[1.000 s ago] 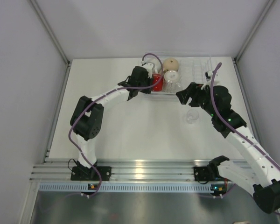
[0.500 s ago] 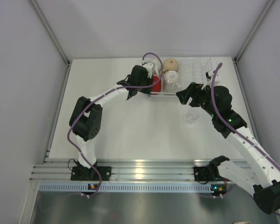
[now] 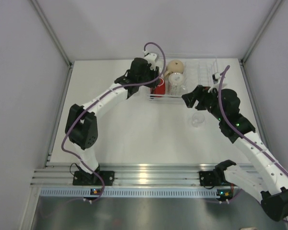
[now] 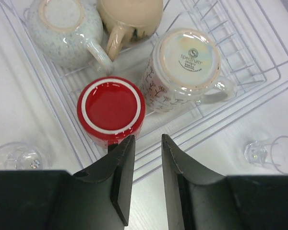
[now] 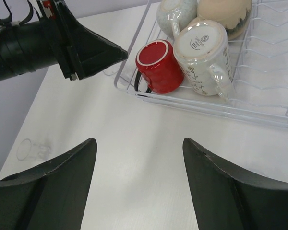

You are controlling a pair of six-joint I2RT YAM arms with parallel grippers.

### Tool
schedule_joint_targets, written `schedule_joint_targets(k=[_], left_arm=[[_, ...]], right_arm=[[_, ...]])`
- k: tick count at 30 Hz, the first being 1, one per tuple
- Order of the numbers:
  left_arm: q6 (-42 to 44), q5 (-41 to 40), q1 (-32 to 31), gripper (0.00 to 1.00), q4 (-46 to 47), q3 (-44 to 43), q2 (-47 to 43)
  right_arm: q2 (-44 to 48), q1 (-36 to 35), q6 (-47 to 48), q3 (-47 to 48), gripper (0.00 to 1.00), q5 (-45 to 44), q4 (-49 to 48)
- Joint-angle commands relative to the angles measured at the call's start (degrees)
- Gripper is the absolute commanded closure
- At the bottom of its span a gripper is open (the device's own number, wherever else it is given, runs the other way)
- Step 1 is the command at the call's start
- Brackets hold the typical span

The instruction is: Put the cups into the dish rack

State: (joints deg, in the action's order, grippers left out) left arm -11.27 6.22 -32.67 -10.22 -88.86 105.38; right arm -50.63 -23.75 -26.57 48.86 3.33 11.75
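The red mug (image 4: 111, 111) stands base up in the near-left corner of the dish rack (image 4: 240, 43), in the upper middle of the top view. It is just beside the white patterned mug (image 4: 182, 72), with the speckled mug (image 4: 65, 28) and the tan mug (image 4: 129, 14) behind them. Through the right wrist camera the red mug looks tilted, but that is only the camera's angle; it sits upright.

Your left gripper (image 4: 148, 139) hovers at the mug's near side. Its jaws are a narrow gap apart and hold nothing. Judging from that, the placing is nearly done and the job now is to go back down and adjust the red mug. Then lift straight up and back before you swing sideways, so neither finger clips the red rim or the rack's clear wall. Open wider only once you are above the mugs.

Glasses are left to load. One small clear glass (image 3: 198, 120) lies on the table (image 3: 134, 124) below the right gripper (image 3: 189, 98) in the top view, and another clear glass (image 4: 17, 155) sits at the lower left of the left wrist view, outside the rack. The right jaws are wide apart and empty. Bring them down square over the nearer glass and close gently, since clear glass hides its edges and will probably be slippery. Aim for the open ribbed slots on the rack's right.
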Motion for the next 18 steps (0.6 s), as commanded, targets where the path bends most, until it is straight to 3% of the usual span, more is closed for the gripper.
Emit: schedule_joint_targets(k=[1, 7, 18], left_arm=[[-0.77, -1.73, 0.15, 0.66, 1.52, -4.03, 1.74], [-1.04, -3.84, 0.15, 0.78, 0.82, -7.38, 7.72], [-1.57, -2.18, 0.23, 0.81, 0.81, -6.68, 11.77]], right_arm=[[0.89, 0.63, 0.55, 1.15, 0.28, 1.06, -1.64], [0.89, 0.63, 1.34, 2.03, 0.29, 1.06, -0.76], [0.8, 0.9, 2.66, 2.55, 0.29, 0.53, -0.15]])
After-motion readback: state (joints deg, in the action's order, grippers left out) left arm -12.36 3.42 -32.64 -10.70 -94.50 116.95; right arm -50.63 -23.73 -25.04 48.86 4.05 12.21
